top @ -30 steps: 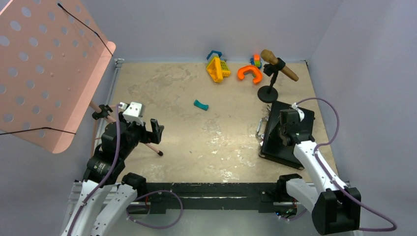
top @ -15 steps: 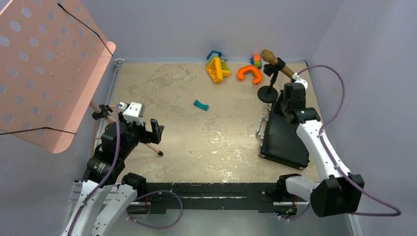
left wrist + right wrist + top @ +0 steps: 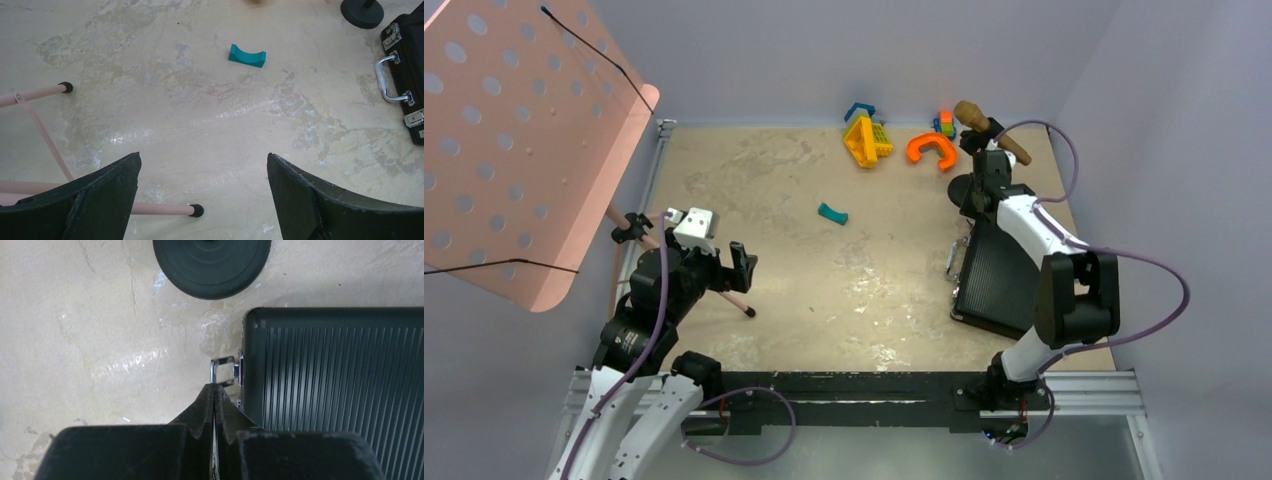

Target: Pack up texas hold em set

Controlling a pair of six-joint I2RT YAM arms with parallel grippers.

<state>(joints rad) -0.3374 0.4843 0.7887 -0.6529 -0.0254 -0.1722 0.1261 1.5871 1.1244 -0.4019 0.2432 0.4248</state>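
Observation:
The texas hold em set's black ribbed case (image 3: 996, 285) lies closed at the table's right side, its lid (image 3: 340, 385) filling the right of the right wrist view. My right gripper (image 3: 215, 388) is shut, its tips right at a silver latch (image 3: 225, 370) on the case's far-left corner; whether they touch it I cannot tell. From above, this gripper (image 3: 974, 212) hangs beside that corner. My left gripper (image 3: 203, 156) stands open over bare table, far from the case (image 3: 412, 65) with its silver handle (image 3: 386, 80). Chips, cards and dice are hidden.
A microphone stand's round black base (image 3: 212, 265) sits just beyond the case corner. A teal curved piece (image 3: 832, 213) lies mid-table. Orange (image 3: 932, 148) and yellow (image 3: 866, 140) toys lie at the back. A pink music stand (image 3: 524, 140) with its legs (image 3: 150, 209) is at left.
My right arm swung from above the middle of the case lid to its far-left corner by the latch. The left arm has not moved.

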